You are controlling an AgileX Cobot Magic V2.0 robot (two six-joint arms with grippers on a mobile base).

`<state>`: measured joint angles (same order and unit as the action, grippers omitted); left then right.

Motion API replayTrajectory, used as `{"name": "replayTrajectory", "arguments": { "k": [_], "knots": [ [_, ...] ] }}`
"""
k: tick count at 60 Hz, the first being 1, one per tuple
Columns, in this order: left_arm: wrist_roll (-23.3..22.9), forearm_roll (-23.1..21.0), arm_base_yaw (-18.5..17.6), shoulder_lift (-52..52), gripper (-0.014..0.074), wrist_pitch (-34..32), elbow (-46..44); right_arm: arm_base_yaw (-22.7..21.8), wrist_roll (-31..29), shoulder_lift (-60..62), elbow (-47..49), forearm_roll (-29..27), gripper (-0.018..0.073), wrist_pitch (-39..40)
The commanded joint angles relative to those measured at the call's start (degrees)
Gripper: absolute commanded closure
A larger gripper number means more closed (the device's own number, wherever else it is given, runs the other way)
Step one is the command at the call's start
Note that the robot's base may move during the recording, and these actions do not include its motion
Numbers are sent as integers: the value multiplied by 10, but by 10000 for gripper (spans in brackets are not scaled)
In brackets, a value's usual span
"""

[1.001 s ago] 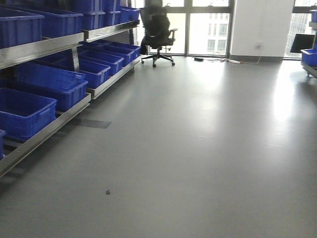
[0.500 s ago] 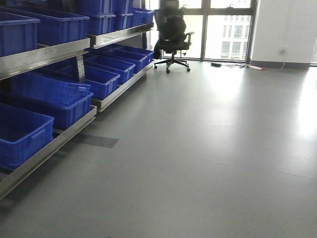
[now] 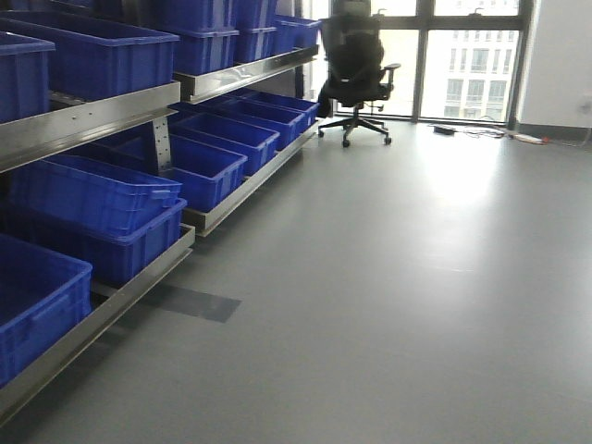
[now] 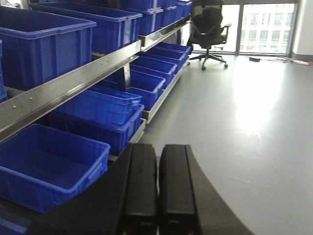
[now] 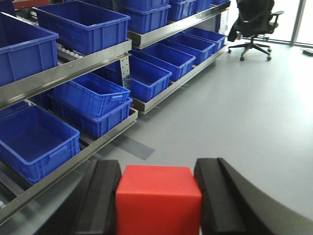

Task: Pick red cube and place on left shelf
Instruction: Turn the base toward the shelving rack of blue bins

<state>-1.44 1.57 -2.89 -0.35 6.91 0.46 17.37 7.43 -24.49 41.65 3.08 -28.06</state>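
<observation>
Grey floor (image 3: 416,277), steel shelf (image 3: 92,118) along your left carrying blue crates (image 3: 92,199), chair (image 3: 356,65) at the far end, your left fingers (image 4: 142,186) pressed together on nothing, your right fingers (image 5: 102,196) clamping the red cube (image 5: 159,198), clear of the shelf.

From where I stood, nothing could be read. No lettering, number or label was legible on the blue crates (image 3: 92,199), the steel rails of the left shelf (image 3: 92,116), or the facing side of the red cube (image 5: 159,198).
</observation>
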Motion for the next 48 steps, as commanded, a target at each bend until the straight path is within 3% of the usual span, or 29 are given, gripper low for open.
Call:
{"name": "replayTrajectory", "arguments": {
  "k": [1,48],
  "knots": [
    [0,-2,0,-9,495,-49,14,-4,-1,-7,16,4,503,51],
    [0,-2,0,-9,495,-49,14,-4,-1,-7,16,4,503,51]
  ]
}}
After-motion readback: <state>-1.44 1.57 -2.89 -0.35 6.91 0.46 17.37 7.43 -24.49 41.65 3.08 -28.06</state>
